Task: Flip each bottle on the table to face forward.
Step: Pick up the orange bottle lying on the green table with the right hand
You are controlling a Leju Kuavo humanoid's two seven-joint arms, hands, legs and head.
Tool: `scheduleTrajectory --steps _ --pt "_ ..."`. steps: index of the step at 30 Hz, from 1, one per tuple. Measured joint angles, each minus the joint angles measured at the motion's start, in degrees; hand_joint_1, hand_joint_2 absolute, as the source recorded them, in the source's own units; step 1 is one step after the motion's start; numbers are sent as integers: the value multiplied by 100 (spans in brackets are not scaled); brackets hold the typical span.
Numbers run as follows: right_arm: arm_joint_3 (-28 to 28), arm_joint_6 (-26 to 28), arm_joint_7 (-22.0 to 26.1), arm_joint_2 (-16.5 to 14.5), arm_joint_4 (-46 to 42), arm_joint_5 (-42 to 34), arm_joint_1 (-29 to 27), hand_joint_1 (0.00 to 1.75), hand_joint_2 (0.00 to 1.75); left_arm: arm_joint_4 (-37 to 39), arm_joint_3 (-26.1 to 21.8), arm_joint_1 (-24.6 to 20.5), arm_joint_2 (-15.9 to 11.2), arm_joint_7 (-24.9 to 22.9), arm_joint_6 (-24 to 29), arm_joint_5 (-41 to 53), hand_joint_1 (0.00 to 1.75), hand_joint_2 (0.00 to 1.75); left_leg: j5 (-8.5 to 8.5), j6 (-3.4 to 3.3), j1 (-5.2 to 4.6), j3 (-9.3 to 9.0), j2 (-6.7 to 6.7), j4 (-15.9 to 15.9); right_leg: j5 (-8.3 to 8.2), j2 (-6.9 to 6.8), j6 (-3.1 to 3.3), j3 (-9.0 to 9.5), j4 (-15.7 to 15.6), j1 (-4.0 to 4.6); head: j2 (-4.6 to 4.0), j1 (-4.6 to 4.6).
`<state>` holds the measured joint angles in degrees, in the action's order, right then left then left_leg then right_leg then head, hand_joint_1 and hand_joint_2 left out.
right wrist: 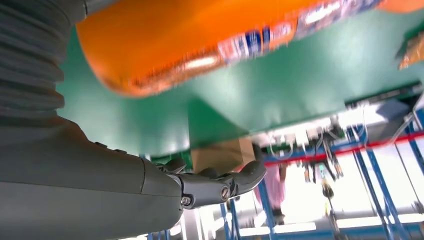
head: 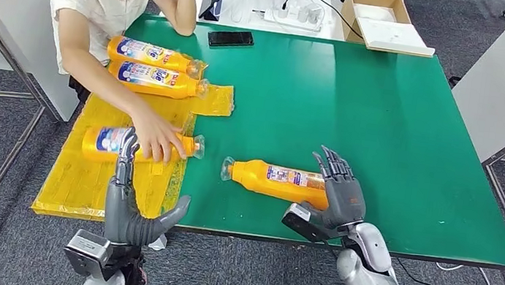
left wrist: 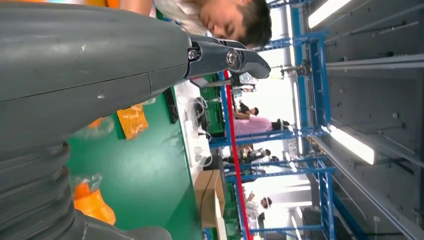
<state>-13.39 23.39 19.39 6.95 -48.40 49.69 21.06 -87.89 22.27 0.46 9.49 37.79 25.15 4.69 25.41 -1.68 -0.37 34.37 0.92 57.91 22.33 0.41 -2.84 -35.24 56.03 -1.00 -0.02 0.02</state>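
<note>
Several orange bottles lie on their sides. Two bottles point(head: 154, 54) point(head: 158, 80) rest at the back of the yellow mat point(head: 82, 179). A third bottle point(head: 106, 142) lies on the mat under a person's hand point(head: 154, 137). A fourth bottle point(head: 278, 180) lies on the green table point(head: 386, 116), cap pointing left. My right hand point(head: 339, 191) stands at that bottle's base end with straight fingers, holding nothing; its wrist view has the bottle point(right wrist: 200, 40) close by the thumb point(right wrist: 220, 182). My left hand point(head: 131, 200) is open over the mat's front edge, fingers up near the third bottle.
A person sits at the table's left, one arm stretched over the mat. A black phone point(head: 231, 38) lies at the far edge. Behind it are a cardboard box point(head: 377, 15) and a power strip. A torn yellow wrapper point(head: 215, 99) lies beside the back bottles.
</note>
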Motion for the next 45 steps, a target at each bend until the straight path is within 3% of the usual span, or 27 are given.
scheduleTrajectory --steps 10,23,24,27,28,34,45 --pt "-244 -602 -112 -180 771 -159 317 0 175 98 121 -119 -1 -12 -50 -37 0 175 0 0 1 -1 -2 0 0 0 0 0 0 1 2 1" --pt "-1031 -2122 -1530 -181 1729 339 1306 0 175 220 240 -291 -7 -163 -257 41 0 175 11 -2 0 -106 -44 -1 1 27 2 81 -12 2 1 1" --pt "-1079 -2147 -1564 -182 1774 361 1344 27 175 229 249 -300 -7 -167 -258 51 0 175 10 -2 0 -111 -43 -1 0 26 2 87 -12 2 1 2" --pt "-1215 -2188 -1690 -187 1879 446 1437 151 175 250 257 -322 -7 -188 -255 98 0 175 8 -3 0 -123 -43 -1 -4 26 1 101 -11 2 2 1" --pt "-1260 -2206 -1739 -190 1906 474 1462 167 175 257 257 -334 -7 -207 -268 113 0 175 7 -3 0 -127 -43 -1 -4 26 1 104 -11 2 2 0" --pt "-1476 -2441 -1912 -195 2032 552 1594 173 175 272 256 -384 -9 -392 -535 106 0 175 6 -4 0 -131 -42 -1 -4 26 1 110 -11 2 2 1" --pt "-1613 -2474 -1784 -175 2073 497 1668 175 175 273 254 -391 -9 -428 -635 105 0 175 10 -4 -1 -126 -42 -1 -3 26 -1 108 -12 2 2 1"
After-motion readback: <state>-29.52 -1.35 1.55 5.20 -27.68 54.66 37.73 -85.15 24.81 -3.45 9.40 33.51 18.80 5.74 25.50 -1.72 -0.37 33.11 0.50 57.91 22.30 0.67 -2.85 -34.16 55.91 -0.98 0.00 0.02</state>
